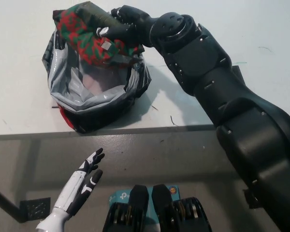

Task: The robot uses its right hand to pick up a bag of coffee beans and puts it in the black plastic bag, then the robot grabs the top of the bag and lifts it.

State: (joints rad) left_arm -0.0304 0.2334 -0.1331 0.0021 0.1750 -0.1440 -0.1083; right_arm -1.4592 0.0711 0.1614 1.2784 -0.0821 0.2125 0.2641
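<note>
My black right hand [124, 25] was at the top of the frame, a little left of centre, its fingers closed round the bag of coffee beans [85, 33]. That bag, patterned in red and green with a small pale label, lay tilted over the far rim of the black plastic bag [94, 84], its lower end dipping into the opening while its upper end stuck out toward the upper left. The black plastic bag stood open in the upper left of the frame on the white table [222, 104], near the table's front edge, its grey lining turned outward and a pinkish patch showing at its bottom. My right arm stretched in from the lower right across the table. My white left hand [82, 181] rested at the lower left, below the table's edge, fingers spread and holding nothing.
</note>
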